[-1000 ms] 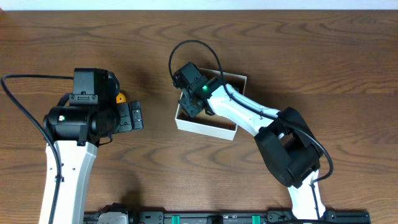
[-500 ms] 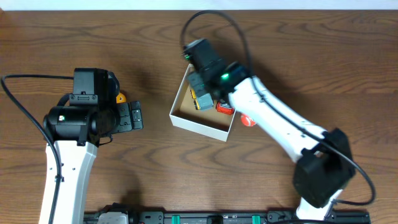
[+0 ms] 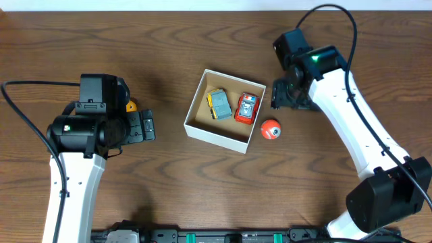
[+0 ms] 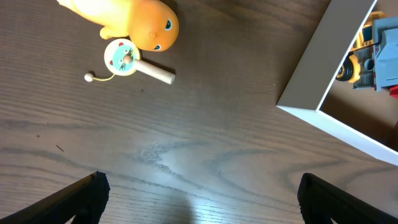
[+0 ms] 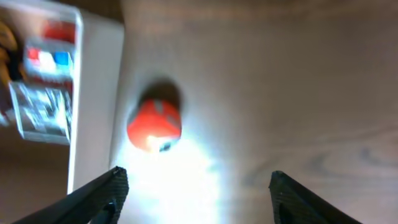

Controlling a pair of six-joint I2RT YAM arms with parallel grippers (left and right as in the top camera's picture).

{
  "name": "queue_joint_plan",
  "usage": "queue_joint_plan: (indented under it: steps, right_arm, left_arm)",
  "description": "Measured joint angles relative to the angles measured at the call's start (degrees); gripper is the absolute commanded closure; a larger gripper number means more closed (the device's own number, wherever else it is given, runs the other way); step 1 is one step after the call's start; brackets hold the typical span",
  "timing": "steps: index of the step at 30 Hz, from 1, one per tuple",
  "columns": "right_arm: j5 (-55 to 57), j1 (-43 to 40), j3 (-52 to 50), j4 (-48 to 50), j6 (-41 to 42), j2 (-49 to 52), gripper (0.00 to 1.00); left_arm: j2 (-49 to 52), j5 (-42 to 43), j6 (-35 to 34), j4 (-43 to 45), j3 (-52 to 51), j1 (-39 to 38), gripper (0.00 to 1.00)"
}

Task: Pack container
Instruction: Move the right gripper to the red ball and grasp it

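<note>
1. Jaws of the right gripper [image 5: 196, 186] gape wide and empty above a red ball [image 5: 154, 124].
2. The ball lies just beside the container [image 3: 216, 137], outside its wall.
3. The container sits mid-table, holding a grey-and-yellow truck [image 3: 219, 104] and a red car [image 3: 247, 109].
4. The left gripper [image 4: 202, 193], likewise spread and empty, hangs near an orange toy [image 4: 140, 22] and a small rattle drum [image 4: 124, 59].
5. By appearances, two toys are packed and three are left.

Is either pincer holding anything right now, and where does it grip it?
Nothing: the left pincer and right pincer are both open and empty.
</note>
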Motion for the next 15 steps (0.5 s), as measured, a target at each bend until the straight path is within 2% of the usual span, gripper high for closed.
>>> queue_joint_plan:
  steps: [7,15]
  right_arm:
    - [-3.65,1.05,-8.76,2.21,-0.81,0.00,0.19]
    - [-7.41,1.22,-19.30,14.51,-2.25,0.02,0.16]
  left_arm:
    - [0.00,0.00,0.00,-0.02,0.02,0.00,0.02]
    - [0.00,0.00,0.00,-0.02,0.02,0.00,0.02]
